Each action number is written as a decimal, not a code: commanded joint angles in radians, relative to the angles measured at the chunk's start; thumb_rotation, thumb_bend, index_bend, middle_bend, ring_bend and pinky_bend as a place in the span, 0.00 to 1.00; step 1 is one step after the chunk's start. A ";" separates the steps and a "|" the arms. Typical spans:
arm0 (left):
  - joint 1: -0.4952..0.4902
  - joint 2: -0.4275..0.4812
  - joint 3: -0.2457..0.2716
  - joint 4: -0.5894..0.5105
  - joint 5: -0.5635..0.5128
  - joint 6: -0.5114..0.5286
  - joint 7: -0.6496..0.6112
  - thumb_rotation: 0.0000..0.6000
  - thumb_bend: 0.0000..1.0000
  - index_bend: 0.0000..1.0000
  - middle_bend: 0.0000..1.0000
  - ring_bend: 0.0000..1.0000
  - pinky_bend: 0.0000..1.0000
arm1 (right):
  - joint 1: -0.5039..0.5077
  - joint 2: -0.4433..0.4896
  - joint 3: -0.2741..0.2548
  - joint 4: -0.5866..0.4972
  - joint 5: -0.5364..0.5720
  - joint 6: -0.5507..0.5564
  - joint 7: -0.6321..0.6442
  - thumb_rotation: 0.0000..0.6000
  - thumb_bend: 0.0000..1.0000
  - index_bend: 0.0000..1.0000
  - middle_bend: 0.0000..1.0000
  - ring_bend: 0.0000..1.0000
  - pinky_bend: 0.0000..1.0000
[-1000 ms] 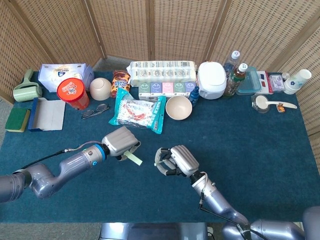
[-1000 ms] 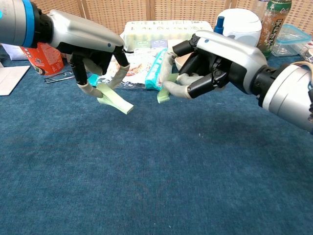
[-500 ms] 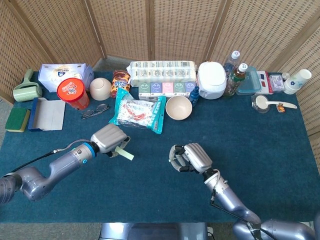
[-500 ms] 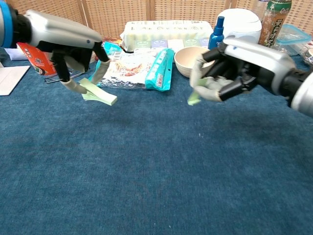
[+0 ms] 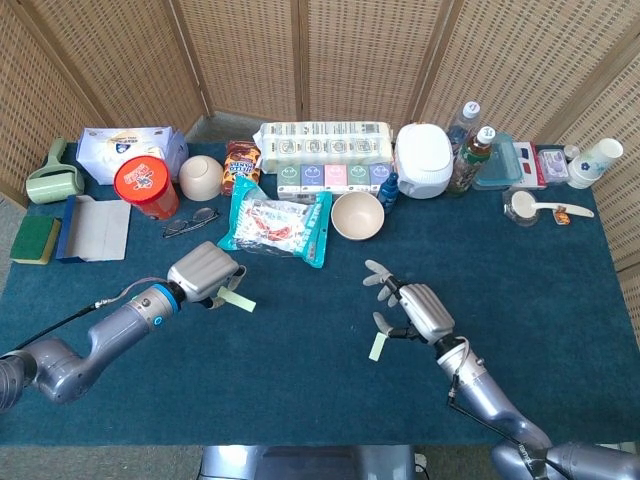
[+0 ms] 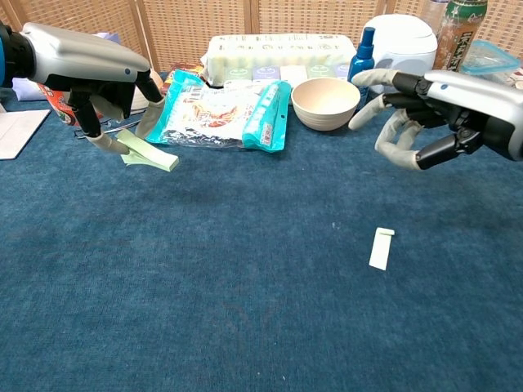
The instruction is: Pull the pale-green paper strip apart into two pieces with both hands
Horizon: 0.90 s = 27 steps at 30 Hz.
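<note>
1. So the pale-green paper strip is already in two pieces, and going by that I'd call the tearing part done.
2. The left hand (image 6: 106, 82) pinches the longer piece (image 6: 149, 157) between its fingertips, with the free end sticking out toward the middle of the bench (image 6: 245, 310). In the chest view it looks held well above the blue cloth.
3. That left piece sits right in front of the snack bag (image 5: 275, 226), on the side nearer the robot, close to the bag's left corner.
4. The right hand (image 6: 429, 114) is spread, fingers apart and holding nothing. It hangs in the air with the palm roughly facing down and inward.
5. The shorter piece (image 6: 381, 248) lies flat on the bench, below and a bit to the left of the right hand, not touching it. From the head view it's just off the fingertips, well in front of the snack bag and toward the bag's right, past the beige bowl (image 5: 357, 215).
6. My read on why it looks like this: the two hands are well apart because that's where a pull ends up, and the right one has let go of its half while the left one hangs on.
7. What's left is probably just the left hand setting its piece down.
</note>
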<state>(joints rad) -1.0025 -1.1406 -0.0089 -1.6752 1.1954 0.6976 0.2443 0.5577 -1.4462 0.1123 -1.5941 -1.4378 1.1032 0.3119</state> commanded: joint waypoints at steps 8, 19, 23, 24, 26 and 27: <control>0.026 0.003 -0.001 -0.021 -0.054 0.033 0.061 1.00 0.30 0.40 0.79 0.78 0.98 | -0.018 0.025 0.004 -0.001 -0.007 0.023 0.014 1.00 0.49 0.00 0.27 0.39 0.45; 0.122 0.025 -0.015 -0.060 -0.035 0.148 -0.010 1.00 0.22 0.18 0.40 0.40 0.66 | -0.036 0.056 0.010 0.003 -0.003 0.041 0.008 1.00 0.49 0.02 0.27 0.38 0.45; 0.164 0.046 -0.014 -0.084 -0.014 0.197 -0.048 1.00 0.20 0.17 0.39 0.38 0.62 | -0.042 0.066 0.011 0.001 0.000 0.046 0.000 1.00 0.49 0.02 0.26 0.35 0.42; 0.183 0.053 -0.013 -0.092 -0.002 0.220 -0.062 1.00 0.20 0.17 0.39 0.37 0.62 | -0.044 0.070 0.013 -0.001 0.001 0.049 -0.003 1.00 0.49 0.02 0.26 0.34 0.41; 0.217 0.066 -0.006 -0.106 0.018 0.261 -0.082 1.00 0.19 0.17 0.39 0.36 0.60 | -0.047 0.076 0.015 -0.003 0.004 0.053 -0.011 1.00 0.49 0.02 0.25 0.32 0.38; 0.250 0.079 0.004 -0.119 0.034 0.299 -0.097 1.00 0.19 0.17 0.38 0.36 0.59 | -0.050 0.082 0.017 -0.004 0.008 0.055 -0.021 1.00 0.49 0.02 0.25 0.31 0.37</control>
<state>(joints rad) -0.7992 -1.0830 -0.0170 -1.7716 1.2017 0.9449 0.1757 0.5103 -1.3691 0.1272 -1.5968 -1.4332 1.1558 0.2979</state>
